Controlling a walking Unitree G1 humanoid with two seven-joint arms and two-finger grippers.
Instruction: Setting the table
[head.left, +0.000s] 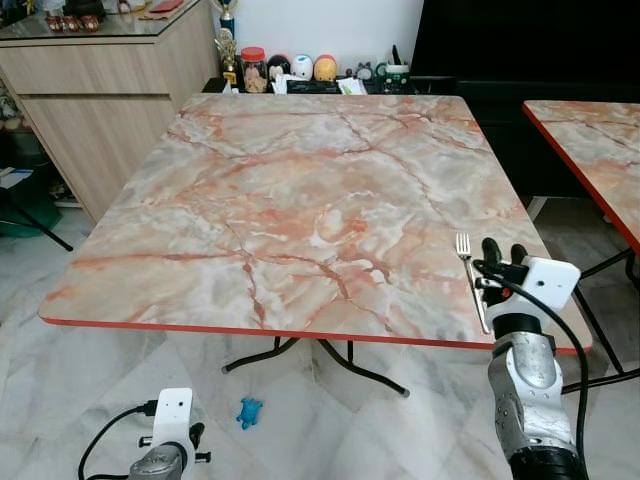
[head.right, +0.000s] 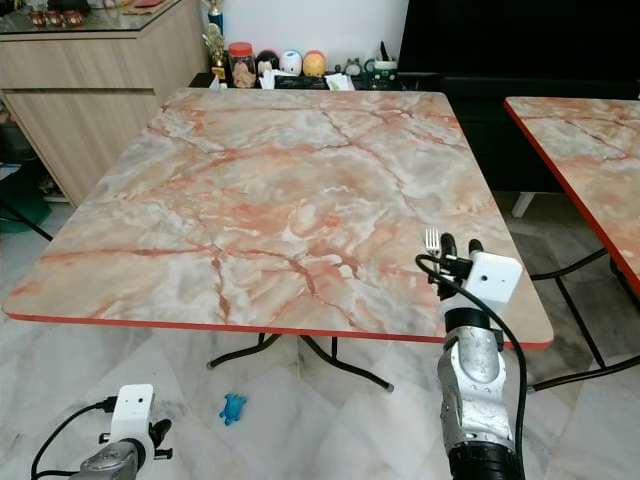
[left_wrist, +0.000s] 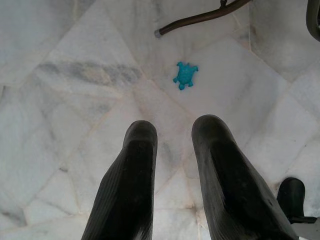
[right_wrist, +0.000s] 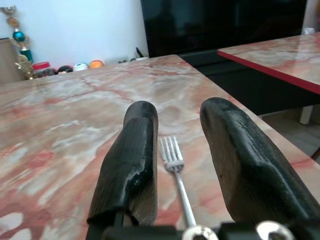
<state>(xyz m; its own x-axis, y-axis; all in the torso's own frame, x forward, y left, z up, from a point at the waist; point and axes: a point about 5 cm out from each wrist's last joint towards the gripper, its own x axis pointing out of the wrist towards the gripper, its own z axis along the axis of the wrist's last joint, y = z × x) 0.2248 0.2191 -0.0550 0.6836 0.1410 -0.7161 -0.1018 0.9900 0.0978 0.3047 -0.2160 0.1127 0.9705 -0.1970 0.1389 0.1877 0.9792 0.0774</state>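
Slim silver metal fork (right_wrist: 176, 172) on glossy pink-veined marble counter (head.left: 300, 200).
Right pincer (right_wrist: 175, 150) released, matte black fingers (right_wrist: 132, 155) flanking the fork; left pincer (left_wrist: 172, 150) parted over pale marble floor (left_wrist: 65, 100).

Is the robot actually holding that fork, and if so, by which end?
No. The fork lies on the table between the open fingers of the right hand, touching neither, tines pointing away. The left hand hangs empty above the floor.

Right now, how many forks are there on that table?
1. A single fork lies near the table's front right corner, between the open fingers of the right gripper. No others are visible.
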